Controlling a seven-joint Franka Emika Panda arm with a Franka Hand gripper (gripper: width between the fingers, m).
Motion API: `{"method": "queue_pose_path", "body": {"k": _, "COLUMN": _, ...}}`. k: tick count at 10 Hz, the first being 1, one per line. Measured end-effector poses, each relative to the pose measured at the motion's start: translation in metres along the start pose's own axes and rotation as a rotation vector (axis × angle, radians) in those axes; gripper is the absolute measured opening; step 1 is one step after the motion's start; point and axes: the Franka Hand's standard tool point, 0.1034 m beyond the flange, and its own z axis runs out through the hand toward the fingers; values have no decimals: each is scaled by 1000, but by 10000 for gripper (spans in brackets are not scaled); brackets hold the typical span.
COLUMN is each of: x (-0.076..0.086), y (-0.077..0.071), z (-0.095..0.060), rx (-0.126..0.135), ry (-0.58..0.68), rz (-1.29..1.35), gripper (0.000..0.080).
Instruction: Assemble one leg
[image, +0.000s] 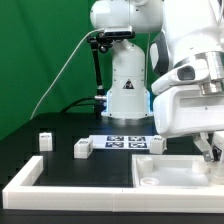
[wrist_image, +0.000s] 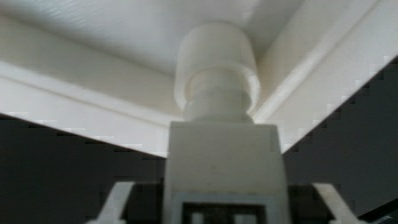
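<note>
Leg, small short white plastic square post w/ b&w tag, sits clamped in gripper at right, round tip pointing into corner of large flat white raised-rim panel; contact unclear. Near left: long white L-shaped bar; farther back 3 loose small white posts, then marker board, white robot base farthest.

The exterior view is lit brightly and evenly from above; the white arm at the upper right of the frame is washed out, and faint shadows are cast on the black table. The wrist view is dimmer and blurred; the leg is rendered soft.
</note>
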Motion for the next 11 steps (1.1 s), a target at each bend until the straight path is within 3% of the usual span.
{"method": "queue_pose_path", "body": {"k": 4, "x": -13, "y": -2, "z": 5, "rx": -20, "ry": 60, "rz": 18, "gripper": 291}}
{"method": "queue_pose_path", "body": {"k": 6, "x": -24, "y": 6, "z": 1, "rx": -44, "ry": 114, "rz": 39, "gripper": 291}}
{"method": "queue_pose_path", "body": {"k": 9, "x": -24, "y": 6, "z": 1, "rx": -38, "ry": 99, "rz": 31, "gripper": 291}}
{"method": "queue_pose_path", "body": {"k": 10, "x": -27, "y": 5, "z": 2, "rx": -34, "ry": 87, "rz": 31, "gripper": 349}}
{"method": "queue_pose_path", "body": {"k": 11, "x": -27, "y": 5, "z": 3, "rx": -33, "ry": 86, "rz": 31, "gripper": 349}}
